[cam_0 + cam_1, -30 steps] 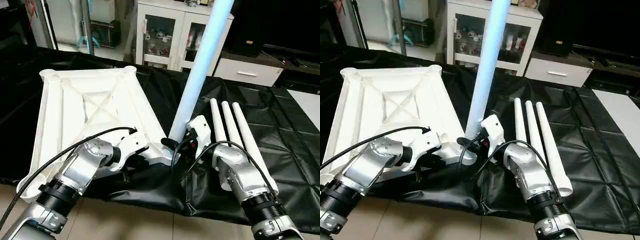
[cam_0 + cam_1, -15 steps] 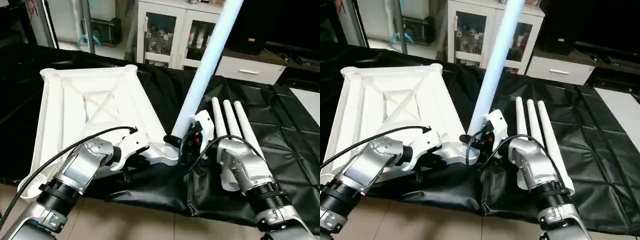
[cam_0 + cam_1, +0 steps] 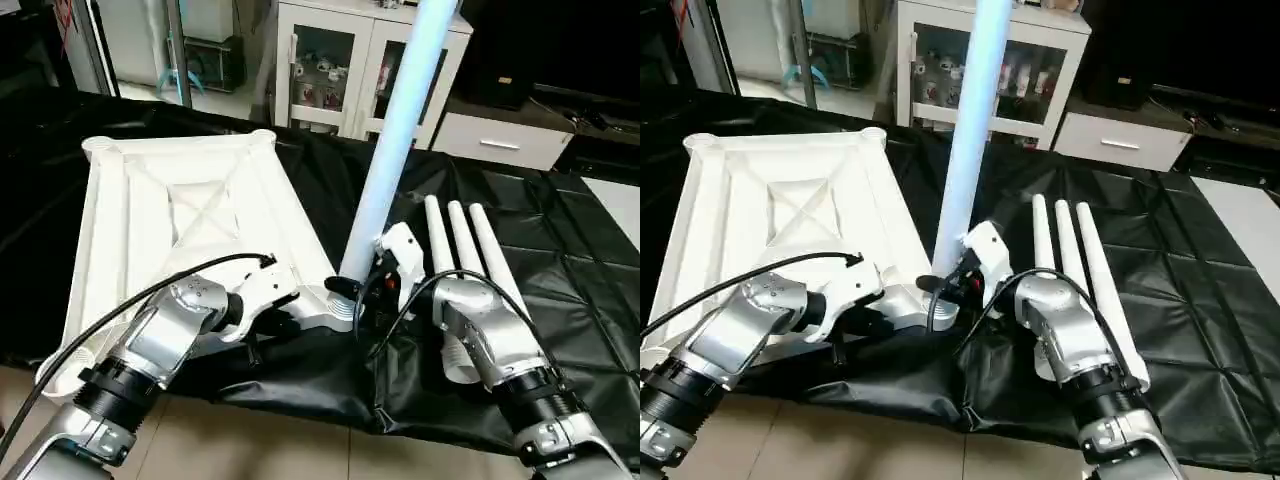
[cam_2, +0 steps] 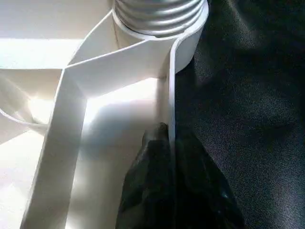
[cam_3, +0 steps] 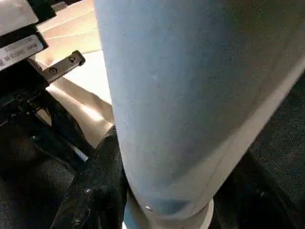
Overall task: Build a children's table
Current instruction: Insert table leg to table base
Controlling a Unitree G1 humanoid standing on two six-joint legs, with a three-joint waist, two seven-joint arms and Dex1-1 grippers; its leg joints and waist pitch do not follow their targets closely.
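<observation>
The white tabletop (image 3: 190,210) lies underside up on the black-covered worktable, its X ribs showing. One white leg (image 3: 395,140) stands nearly upright in the near right corner socket (image 3: 340,300), whose threaded collar (image 4: 159,14) appears in the left wrist view. My right gripper (image 3: 362,290) is shut on that leg's base, with a black finger (image 5: 95,191) against the tube (image 5: 181,95). My left gripper (image 4: 169,138) is shut on the tabletop's thin rim wall just beside that socket. Three spare legs (image 3: 460,250) lie side by side on the right.
The black cover (image 3: 560,260) hangs over the worktable's near edge, with tiled floor (image 3: 260,440) below. A white glass-door cabinet (image 3: 340,70) and a low white drawer unit (image 3: 500,145) stand behind the table.
The leg leaned to the right half a second ago and has swung back to nearly upright. My left gripper has stayed on the rim.
</observation>
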